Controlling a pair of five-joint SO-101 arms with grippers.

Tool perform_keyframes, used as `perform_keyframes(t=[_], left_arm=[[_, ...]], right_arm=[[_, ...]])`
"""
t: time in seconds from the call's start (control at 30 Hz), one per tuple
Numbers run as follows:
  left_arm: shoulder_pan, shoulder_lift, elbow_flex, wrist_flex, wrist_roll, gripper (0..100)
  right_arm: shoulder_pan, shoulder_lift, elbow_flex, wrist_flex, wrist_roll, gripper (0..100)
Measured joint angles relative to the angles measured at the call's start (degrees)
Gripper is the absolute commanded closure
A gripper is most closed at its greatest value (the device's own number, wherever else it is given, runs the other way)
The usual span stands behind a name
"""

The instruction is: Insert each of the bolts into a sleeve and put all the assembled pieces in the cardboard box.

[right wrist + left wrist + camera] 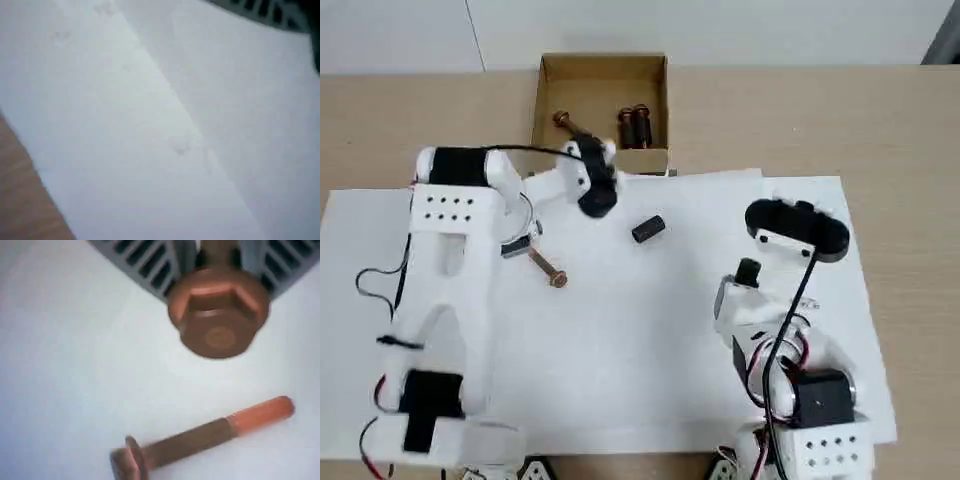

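Two dark sleeved bolts [633, 127] lie finished inside the brown cardboard box [548, 70]; a third bolt [563, 121] beside them is partly hidden. Short of the box, a loose copper bolt [548, 268] and a black cylindrical sleeve [648, 229] await assembly. Also short of the box, the left hand [217, 252] clamps a second copper bolt [217, 315].

No text, label, brand, number or sign can be read on anything in these views.

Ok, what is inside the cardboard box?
The cardboard box holds two sleeved bolts together and one bare bolt apart from them. An arm covers that bolt's lower end, so its tip is hidden.
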Motion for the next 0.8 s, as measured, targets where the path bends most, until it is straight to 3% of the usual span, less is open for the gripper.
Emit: perform_keyframes(t=[0.13,0.37,0.63,0.8], left_arm=[[2.6,-6.8,0.0,0.0,11.6,99],[7.4,-20.7,0.1,-4.0,21.5,99],[8.8,-30.9,0.4,-6.8,43.8,99],[8.8,-36.4,8.1,-7.9,56.2,99]], right_arm=[[-2.7,0.0,-3.1,0.0,1.4,99.6],[-7.3,-0.1,-4.7,0.0,1.6,99.6],[-9.5,-3.6,-7.1,0.0,6.9,99.6],[-9.5,-6.2,-7.0,-1.1,8.5,99.6]])
